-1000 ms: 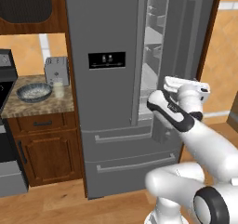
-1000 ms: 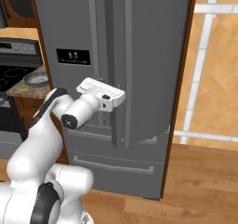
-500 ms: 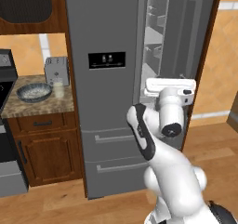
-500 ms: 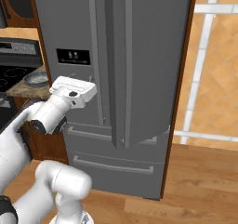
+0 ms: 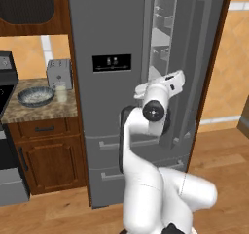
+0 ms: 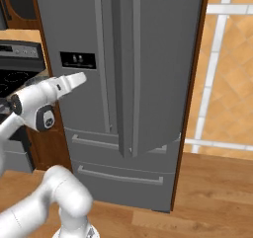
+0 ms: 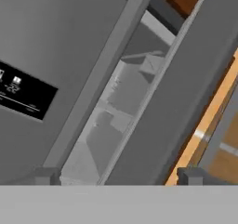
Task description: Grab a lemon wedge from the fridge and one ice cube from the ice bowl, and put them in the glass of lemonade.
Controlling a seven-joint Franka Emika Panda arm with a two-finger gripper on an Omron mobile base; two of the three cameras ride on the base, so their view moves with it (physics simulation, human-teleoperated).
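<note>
Countertop (image 5: 46,112) sitting at nine o'clock in the left base view, carrying ice bowl (image 5: 35,96), with glass of lemonade (image 5: 61,93) just beside it toward three o'clock and toaster (image 5: 59,74) standing behind the glass at twelve o'clock. Fridge (image 5: 109,34) rising at centre, black dispenser panel (image 5: 112,62) on the left door, right door (image 5: 204,58) standing ajar, showing a strip of pale interior shelves (image 5: 162,31). Gripper (image 5: 174,78) hanging empty in front of that gap, jaws spread wide, touching nothing. Fingertips (image 7: 45,175) framing the same gap in the hand view. Lemon wedge: cannot tell where among the shelves.
</note>
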